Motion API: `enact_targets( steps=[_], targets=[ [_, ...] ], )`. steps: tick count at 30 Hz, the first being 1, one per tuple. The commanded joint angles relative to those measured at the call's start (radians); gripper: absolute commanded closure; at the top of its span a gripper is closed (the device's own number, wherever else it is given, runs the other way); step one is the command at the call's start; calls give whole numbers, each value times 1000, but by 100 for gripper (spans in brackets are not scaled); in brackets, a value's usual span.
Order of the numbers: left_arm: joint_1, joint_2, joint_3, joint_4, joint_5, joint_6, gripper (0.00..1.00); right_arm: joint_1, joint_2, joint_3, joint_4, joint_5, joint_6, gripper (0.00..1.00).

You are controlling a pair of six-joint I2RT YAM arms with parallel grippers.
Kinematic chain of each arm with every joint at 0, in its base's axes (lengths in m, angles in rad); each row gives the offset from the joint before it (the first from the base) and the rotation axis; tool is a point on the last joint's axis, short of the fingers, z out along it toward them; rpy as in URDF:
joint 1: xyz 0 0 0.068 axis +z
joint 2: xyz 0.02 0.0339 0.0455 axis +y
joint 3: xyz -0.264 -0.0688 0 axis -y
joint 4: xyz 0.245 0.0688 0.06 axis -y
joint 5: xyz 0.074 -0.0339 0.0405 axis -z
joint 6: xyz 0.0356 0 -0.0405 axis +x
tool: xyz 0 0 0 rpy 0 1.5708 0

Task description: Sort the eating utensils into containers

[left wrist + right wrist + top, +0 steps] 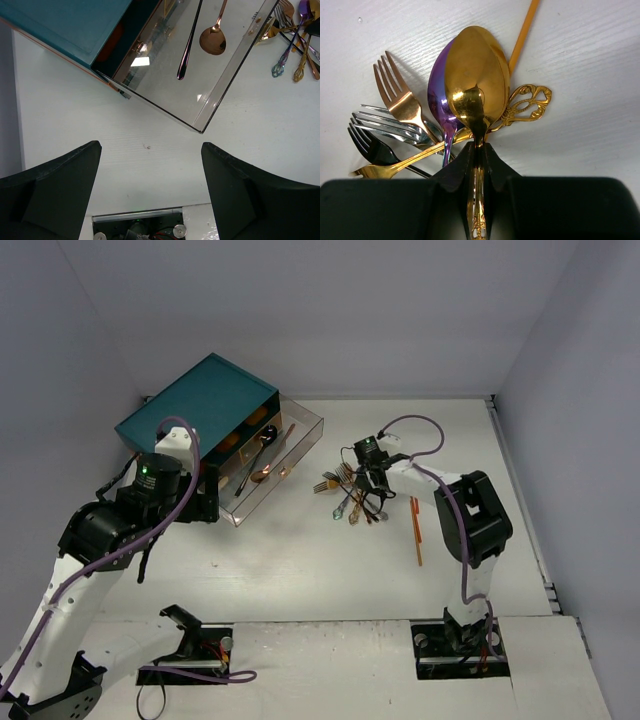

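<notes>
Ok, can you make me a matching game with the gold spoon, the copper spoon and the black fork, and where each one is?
Things:
1 gold spoon
2 copper spoon
3 black fork

Places:
A in the pulled-out drawer
B in the pile on the table
C pinched in the right gripper

Pairs: 1-C, 2-A, 3-B.

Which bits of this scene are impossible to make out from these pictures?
- Right wrist view: the forks' handles vanish under the gold spoon and the right pincer.
- Left wrist view: the top edge cuts off the spoons in the drawer, and most of the drawer itself.
- Top view: the pile is too small to count, and the pincer covers part of it.
</notes>
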Motion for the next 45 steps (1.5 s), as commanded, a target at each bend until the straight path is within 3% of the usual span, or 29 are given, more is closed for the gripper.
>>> enact_targets(
  steps=[1, 8, 14, 19, 25, 33, 36, 40, 45],
  targets=[
    [-3, 1, 14, 39, -13, 1, 21, -6, -169, 4, 11, 60, -35, 100],
    [-3, 4, 12, 40, -1, 0, 21, 1, -308, 50, -39, 40, -74, 100],
    [-3, -1, 10, 40, -13, 9, 21, 93, -356, 244, -44, -9, -85, 100],
    [-3, -12, 10, 38, -16, 6, 21, 225, -250, 560, -33, 2, -24, 100],
    [-1, -13, 12, 40, -26, 2, 21, 307, -34, 772, 39, -12, 65, 98],
    [-1, -24, 16, 38, -28, 16, 21, 369, 140, 851, 42, 31, 126, 96],
    [-1, -26, 13, 37, -27, 18, 21, 377, 144, 849, 42, 38, 109, 93],
    [-1, -23, 12, 42, -17, 16, 21, 387, 96, 812, 42, 79, 0, 70],
    [-3, -16, 14, 43, -8, 17, 21, 387, -67, 684, 42, 163, -120, 59]
  ],
)
